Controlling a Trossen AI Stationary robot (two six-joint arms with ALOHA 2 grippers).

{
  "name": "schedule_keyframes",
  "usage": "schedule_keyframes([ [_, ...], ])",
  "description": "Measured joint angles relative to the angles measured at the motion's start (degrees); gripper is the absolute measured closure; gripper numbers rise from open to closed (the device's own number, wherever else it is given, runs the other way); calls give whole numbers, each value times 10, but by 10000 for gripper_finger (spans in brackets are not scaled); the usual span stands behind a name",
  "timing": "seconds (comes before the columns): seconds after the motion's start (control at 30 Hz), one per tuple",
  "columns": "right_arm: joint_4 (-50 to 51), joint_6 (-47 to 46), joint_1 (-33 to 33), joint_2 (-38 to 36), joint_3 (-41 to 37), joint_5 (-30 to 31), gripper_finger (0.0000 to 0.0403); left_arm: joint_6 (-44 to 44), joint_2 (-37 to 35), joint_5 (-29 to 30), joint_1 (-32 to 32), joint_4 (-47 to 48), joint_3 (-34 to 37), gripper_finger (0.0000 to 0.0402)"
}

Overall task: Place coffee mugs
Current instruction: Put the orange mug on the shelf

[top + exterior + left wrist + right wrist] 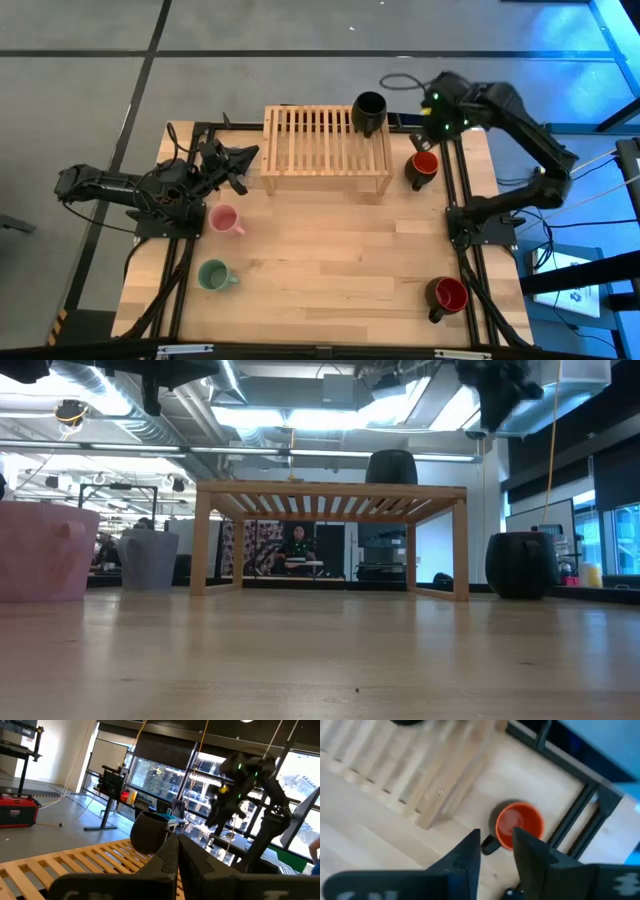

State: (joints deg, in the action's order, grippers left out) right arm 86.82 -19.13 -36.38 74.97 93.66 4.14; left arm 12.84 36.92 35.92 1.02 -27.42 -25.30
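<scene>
A black mug (369, 113) stands on the far right corner of the slatted wooden rack (325, 150). A dark mug with a red inside (422, 168) stands upright on the table just right of the rack. My right gripper (495, 837) hangs high above this mug, tipped downward and open, with nothing between its fingers. A second red-inside mug (447, 295) stands near the right front. A pink mug (224, 219) and a green mug (214, 275) stand at the left. My left gripper (250, 153) waits shut beside the rack's left end, touching nothing.
Black frame rails (460, 190) run along both table sides by the arm bases. In the low view a pale mug (150, 558) stands behind the pink mug (45, 550). Bare wood (330, 260) lies in front of the rack.
</scene>
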Motion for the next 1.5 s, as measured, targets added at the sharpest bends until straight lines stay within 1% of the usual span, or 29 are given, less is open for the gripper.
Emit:
schedule_keyframes([
  [0.13,-54,-28,0,-41,-116,-12,259,0,0,0,0,0,0,401],
  [0.23,-74,-38,0,-48,-183,-9,233,0,0,0,0,0,0,401],
  [0.3,-85,-42,0,-47,-222,-7,222,0,0,0,0,0,0,401],
  [0.47,-156,-43,0,-46,-320,-22,218,1,0,0,0,16,0,401],
  [0.6,-213,-35,0,-46,-376,-16,224,1,0,0,0,25,0,401],
  [0.8,-287,-29,0,-46,-420,13,228,2,0,0,0,25,0,401],
  [0.97,-289,1,0,-46,-421,16,228,2,0,0,0,25,0,401],
  [1.13,-293,25,0,-46,-421,49,229,2,0,0,0,25,0,401],
  [1.27,-314,32,0,-46,-428,49,229,2,0,0,0,25,0,401],
  [1.33,-337,39,0,-46,-454,50,229,2,0,0,0,25,0,401],
  [1.5,-340,28,0,-46,-504,27,229,2,0,0,0,25,0,401],
])
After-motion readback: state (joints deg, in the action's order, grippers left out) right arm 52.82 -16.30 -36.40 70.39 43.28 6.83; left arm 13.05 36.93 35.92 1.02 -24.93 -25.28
